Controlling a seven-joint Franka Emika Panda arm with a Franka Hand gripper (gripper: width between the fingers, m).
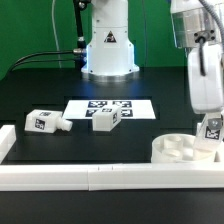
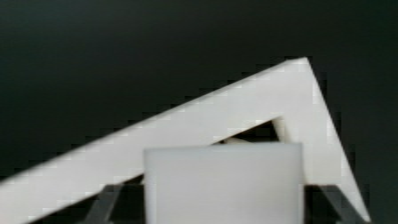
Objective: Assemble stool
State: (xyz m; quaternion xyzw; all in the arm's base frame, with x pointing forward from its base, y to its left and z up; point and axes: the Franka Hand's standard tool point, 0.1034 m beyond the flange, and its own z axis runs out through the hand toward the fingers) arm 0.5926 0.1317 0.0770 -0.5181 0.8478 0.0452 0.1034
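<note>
In the exterior view, a leg [image 1: 212, 128] is held clamped in the end effector [image 1: 210, 124] over the seat [image 1: 180, 150], by the desk's [image 1: 40, 90] front corner on the exterior view's right. It should be lowered upright, centred over a socket. In the wrist view, white rails [image 2: 267, 100] are seen against the matte black desk.

I read this as robotics lab, test cell. Matte black worktop [image 1: 40, 90]; white arm base [image 1: 108, 52] at back with warning triangle [image 1: 110, 40]; marker board [image 1: 143, 110] lying flat; square black-and-white tags on each stool leg [image 1: 45, 121]; white rails [image 1: 60, 177] fence worktop edge.
</note>
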